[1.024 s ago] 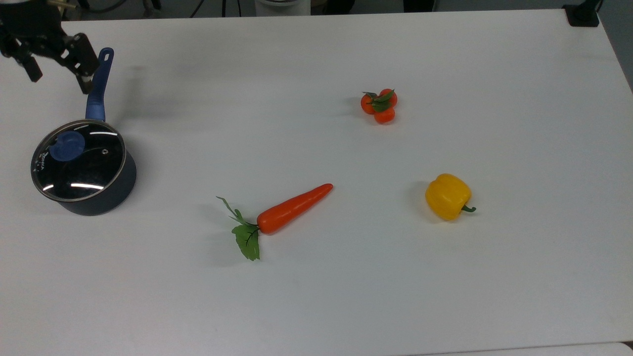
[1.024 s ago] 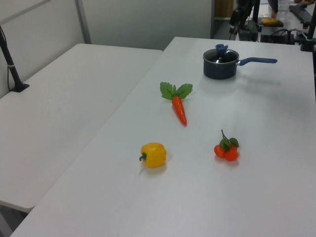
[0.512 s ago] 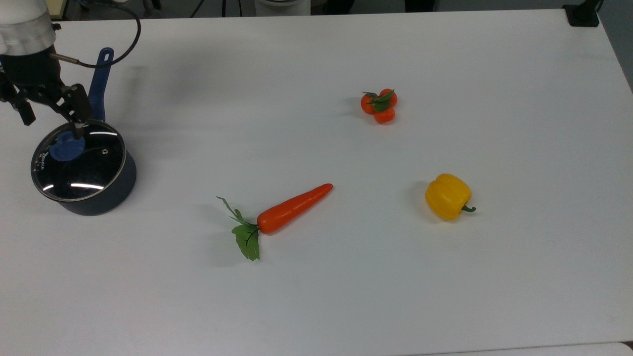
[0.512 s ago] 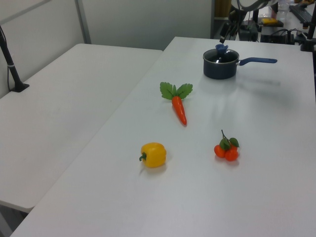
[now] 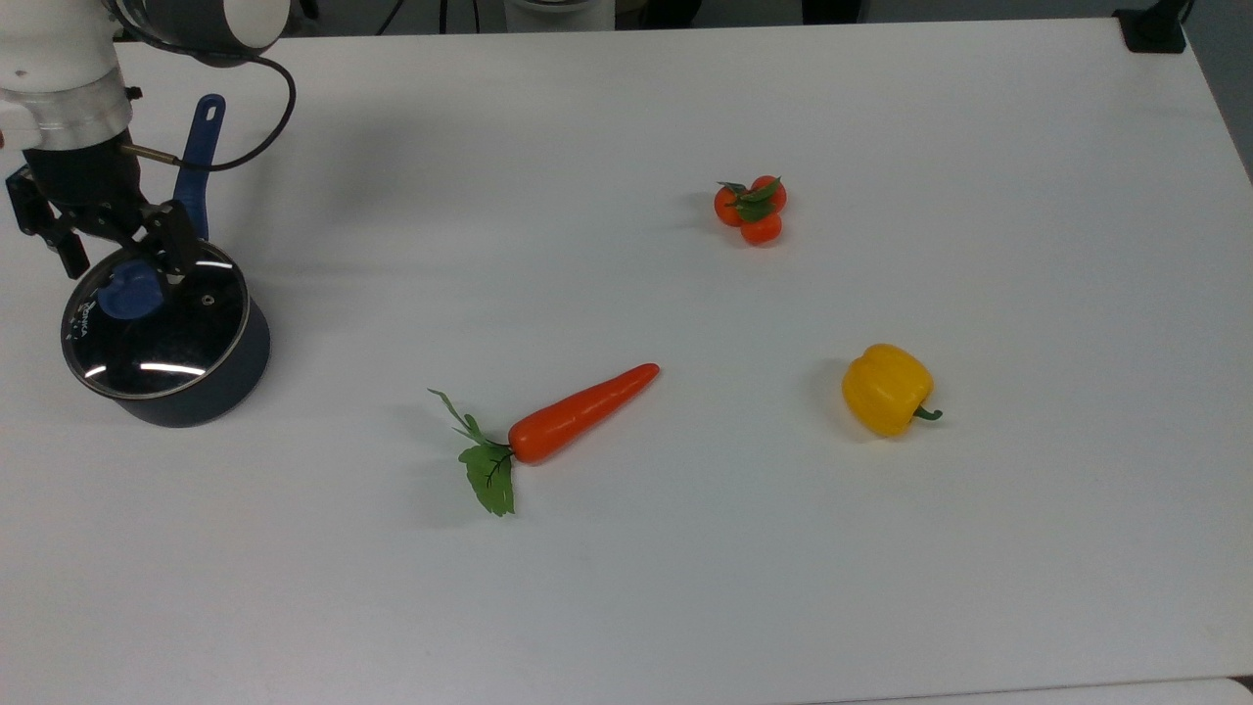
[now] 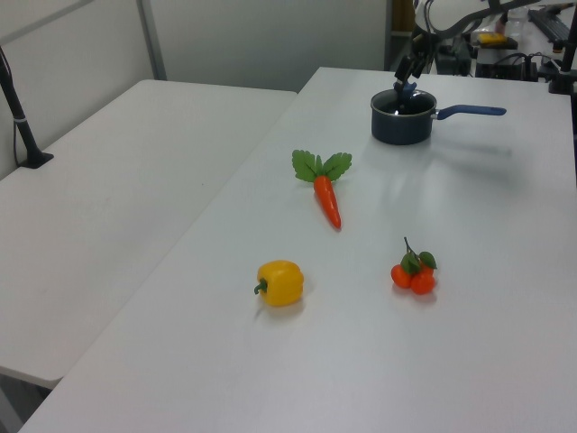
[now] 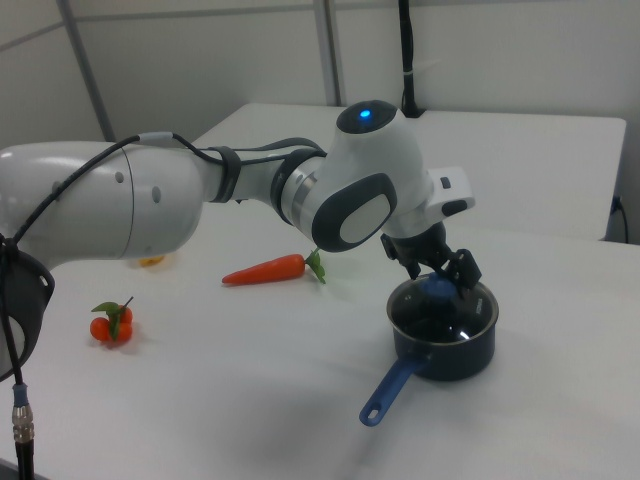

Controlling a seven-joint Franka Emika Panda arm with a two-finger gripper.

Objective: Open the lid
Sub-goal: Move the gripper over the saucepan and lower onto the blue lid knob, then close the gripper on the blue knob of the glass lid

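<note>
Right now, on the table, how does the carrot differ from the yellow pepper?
The carrot is orange, long and tapered, with green leaves at its thick end; the yellow pepper is squat and rounded, with just a short green stem. In the top view the carrot lies near the table's middle, closer to the saucepan than the yellow pepper, which sits further to the top view's right. Both lie loose on the white table, untouched by the gripper.

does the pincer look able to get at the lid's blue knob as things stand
Probably yes. The pincer is open and straddles the blue knob atop the lid, with nothing between them; the saucepan handle points away.
</note>
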